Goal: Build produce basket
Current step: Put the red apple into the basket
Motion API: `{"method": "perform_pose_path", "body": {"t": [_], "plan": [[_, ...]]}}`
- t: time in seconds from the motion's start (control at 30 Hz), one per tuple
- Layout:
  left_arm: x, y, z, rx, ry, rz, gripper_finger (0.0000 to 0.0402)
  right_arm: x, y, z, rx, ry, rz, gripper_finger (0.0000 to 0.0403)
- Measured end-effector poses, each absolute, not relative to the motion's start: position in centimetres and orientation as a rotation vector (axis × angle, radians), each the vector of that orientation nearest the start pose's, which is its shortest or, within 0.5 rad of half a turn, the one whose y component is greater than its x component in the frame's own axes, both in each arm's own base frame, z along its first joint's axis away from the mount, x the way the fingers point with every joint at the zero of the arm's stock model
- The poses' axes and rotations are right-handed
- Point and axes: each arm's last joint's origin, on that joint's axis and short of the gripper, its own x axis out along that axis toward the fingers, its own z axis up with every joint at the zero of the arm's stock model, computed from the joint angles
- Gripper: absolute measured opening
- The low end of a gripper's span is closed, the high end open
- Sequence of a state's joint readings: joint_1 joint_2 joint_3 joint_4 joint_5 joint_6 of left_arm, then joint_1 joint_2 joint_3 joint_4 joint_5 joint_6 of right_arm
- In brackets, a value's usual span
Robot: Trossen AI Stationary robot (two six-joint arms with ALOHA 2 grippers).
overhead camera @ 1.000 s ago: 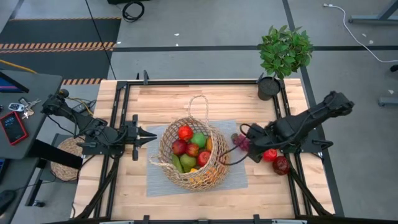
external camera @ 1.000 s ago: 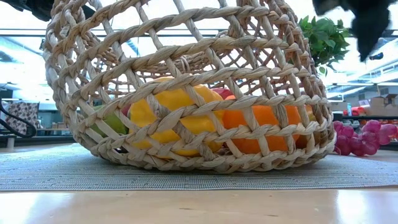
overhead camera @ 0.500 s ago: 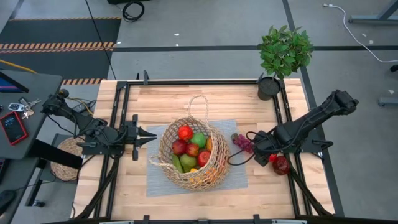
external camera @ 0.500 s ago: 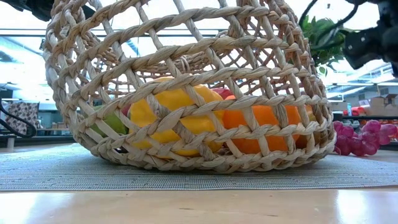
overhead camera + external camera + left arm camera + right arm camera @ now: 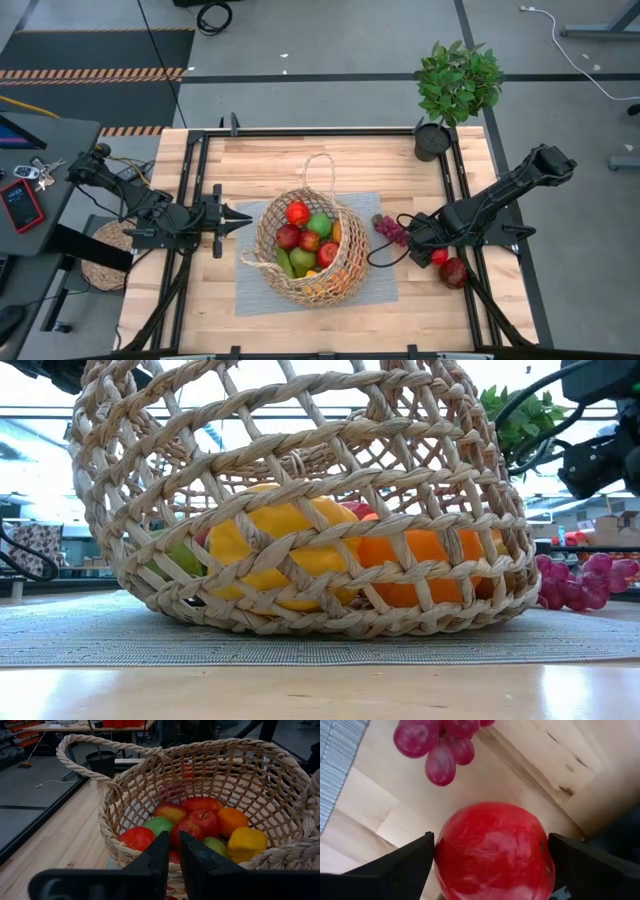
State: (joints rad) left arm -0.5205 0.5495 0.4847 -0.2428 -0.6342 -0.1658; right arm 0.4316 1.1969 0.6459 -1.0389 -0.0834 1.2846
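The tan wicker basket [image 5: 308, 248] stands on a grey mat [image 5: 250, 290] at the table's middle, holding several pieces of produce: red, green, orange and yellow [image 5: 200, 827]. My left gripper [image 5: 246, 215] is slightly open, level, just off the basket's left rim. My right gripper [image 5: 434, 254] points down, open, over a red round fruit [image 5: 492, 845] that lies on the table. One finger [image 5: 395, 865] stands on each side of the fruit. Purple grapes [image 5: 389, 229] lie on the wood beside it, and a dark red fruit [image 5: 453, 271] lies toward the right edge. My right gripper's open fingers [image 5: 590, 865] stand close against the red fruit's two sides [image 5: 540, 855], coming from above. I cannot tell whether they touch it. The fruit rests on the table.
A leafy plant in a black pot [image 5: 455, 90] stands at the far right corner. A round woven mat [image 5: 105, 255] lies off the table's left edge. Black rails [image 5: 190, 200] run along the table's sides. Bare wood [image 5: 300, 160] lies beyond the basket.
My right gripper has come down toward the table and tipped to point straight down. It has settled over the red fruit, which now lies between its fingers. The red fruit and the dark red one have shifted slightly; the grapes and the basket have stayed where they were.
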Motion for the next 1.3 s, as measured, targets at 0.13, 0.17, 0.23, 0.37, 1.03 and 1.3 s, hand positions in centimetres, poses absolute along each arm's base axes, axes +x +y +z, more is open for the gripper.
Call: {"method": "perform_pose_path", "body": {"t": [0.13, 0.17, 0.23, 0.37, 1.03, 1.3], "plan": [[12.1, -5.0, 25.8, 0.003, 0.247, 0.134, 0.0048, 14.6, 7.0, 17.5, 0.705, 1.544, -0.642, 0.0380], [12.1, -5.0, 25.8, 0.003, 0.247, 0.134, 0.0048, 14.6, 7.0, 17.5, 0.706, 1.544, -0.641, 0.0377], [12.1, -5.0, 25.8, 0.003, 0.247, 0.134, 0.0048, 14.6, 7.0, 17.5, 0.710, 1.551, -0.635, 0.0368], [12.1, -5.0, 25.8, 0.003, 0.247, 0.134, 0.0048, 14.6, 7.0, 17.5, 0.704, 1.554, -0.628, 0.0345], [12.1, -5.0, 25.8, 0.003, 0.247, 0.134, 0.0048, 17.1, 6.8, 25.4, 0.476, 1.273, -0.626, 0.0313], [12.1, -5.0, 25.8, 0.003, 0.247, 0.134, 0.0048, 19.7, 6.7, 32.8, 0.287, 0.736, -0.650, 0.0320]]}}
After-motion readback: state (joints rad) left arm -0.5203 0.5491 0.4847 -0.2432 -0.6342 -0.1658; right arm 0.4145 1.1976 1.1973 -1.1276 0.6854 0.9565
